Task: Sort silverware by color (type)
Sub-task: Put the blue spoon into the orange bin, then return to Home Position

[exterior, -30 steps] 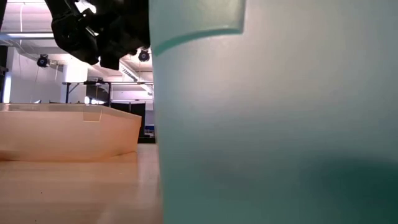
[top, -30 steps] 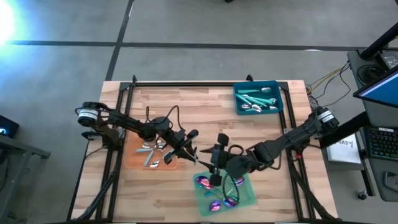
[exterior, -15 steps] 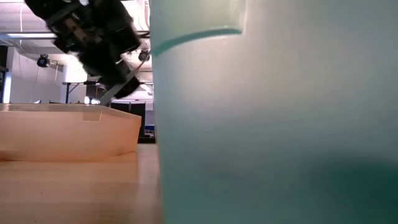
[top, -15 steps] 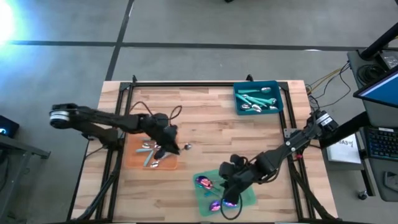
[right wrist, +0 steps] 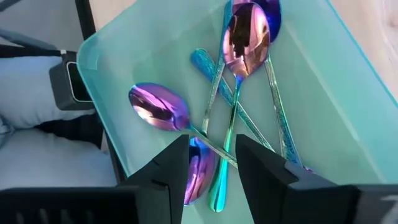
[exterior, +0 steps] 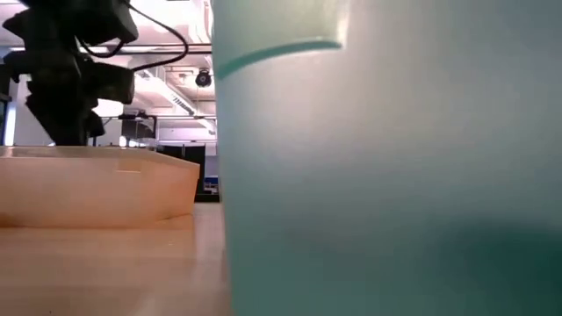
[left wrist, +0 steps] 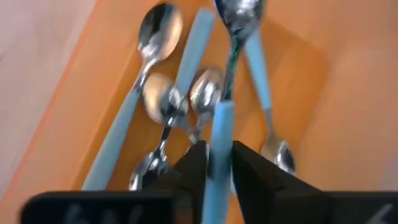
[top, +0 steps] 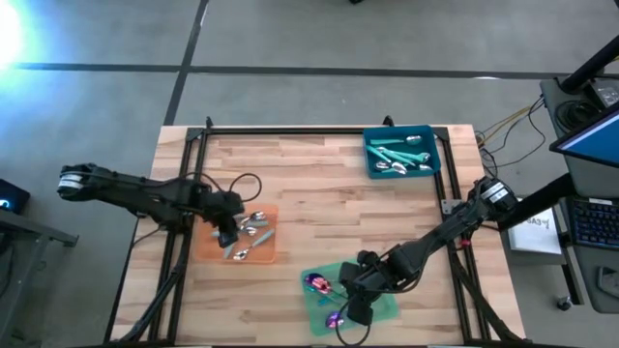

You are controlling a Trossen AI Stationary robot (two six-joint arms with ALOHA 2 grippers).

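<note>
High view: three stations on the worktop (top: 319,198), read from its centre.

- Teal bin (top: 369,155) at 2 o'clock: unsorted silverware (top: 401,155) lying in a loose heap, serving as the supply.
- Orange tray (top: 208,246) at 9 o'clock: reserved for silver-headed spoons (top: 253,232), several lying crossed inside.
- Green tray (top: 385,302) at 5 o'clock: reserved for purple-headed spoons (right wrist: 239,34), piled overlapping with handles crossing.

Left gripper (left wrist: 219,149): set low over the orange tray, narrow, pinching the pale blue handle of a silver-headed spoon (left wrist: 221,121). Handle gripped near its end, head pointing away from the gripper and lying over the spoons already in the tray. Low, centred position judged as chosen so that the spoon lands inside the walls and not on bare wood. Step in hand judged as the drop-off; release not yet complete.

Right gripper (right wrist: 212,146): hanging above the green tray, fingers spread moderately wide, nothing between them. Purple-headed spoons directly beneath, apart from both fingers. Empty state judged as consistent with a delivery just finished at this station.

Low view: mostly blocked by the green tray's wall; orange tray's wall visible at 9 o'clock with the left arm above it.

Sorting judged as partly done: both trays stocked by colour, bin not yet emptied.
</note>
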